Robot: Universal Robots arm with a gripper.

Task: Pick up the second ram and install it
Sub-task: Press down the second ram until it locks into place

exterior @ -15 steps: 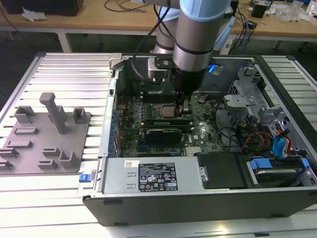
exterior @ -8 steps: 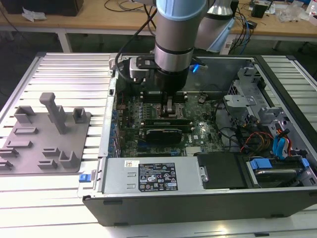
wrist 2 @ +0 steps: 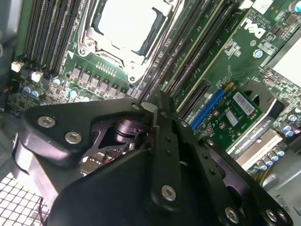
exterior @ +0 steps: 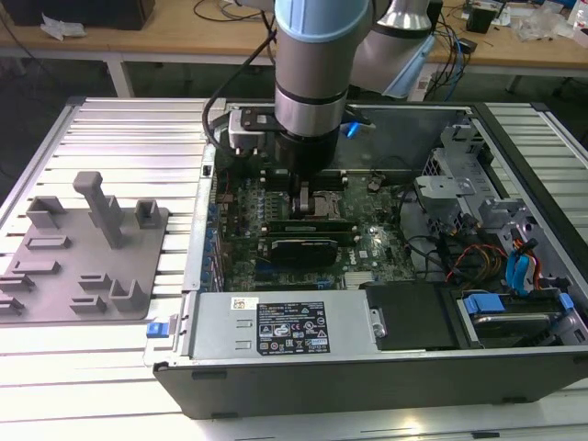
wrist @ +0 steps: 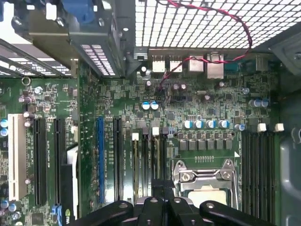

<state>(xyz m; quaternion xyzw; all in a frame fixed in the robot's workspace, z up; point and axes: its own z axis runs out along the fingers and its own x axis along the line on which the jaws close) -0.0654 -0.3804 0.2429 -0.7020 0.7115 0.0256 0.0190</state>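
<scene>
Open computer case (exterior: 514, 184) on slatted table (exterior: 119, 138), arm down inside over motherboard (wrist: 188, 94). Gripper (wrist 2: 153, 110) fingers together, tips pressed on the ram stick (wrist: 156, 160) standing in its slot directly below them, just beside the CPU socket (wrist 2: 124, 28). Grey fixture tray (exterior: 83, 248) well off to the side.

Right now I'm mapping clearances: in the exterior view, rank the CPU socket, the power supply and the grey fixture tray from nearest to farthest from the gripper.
1. CPU socket: directly beside the gripper, on the motherboard.
2. Power supply: along the case's near edge.
3. Grey fixture tray: outside the case, at the exterior view's left.
</scene>
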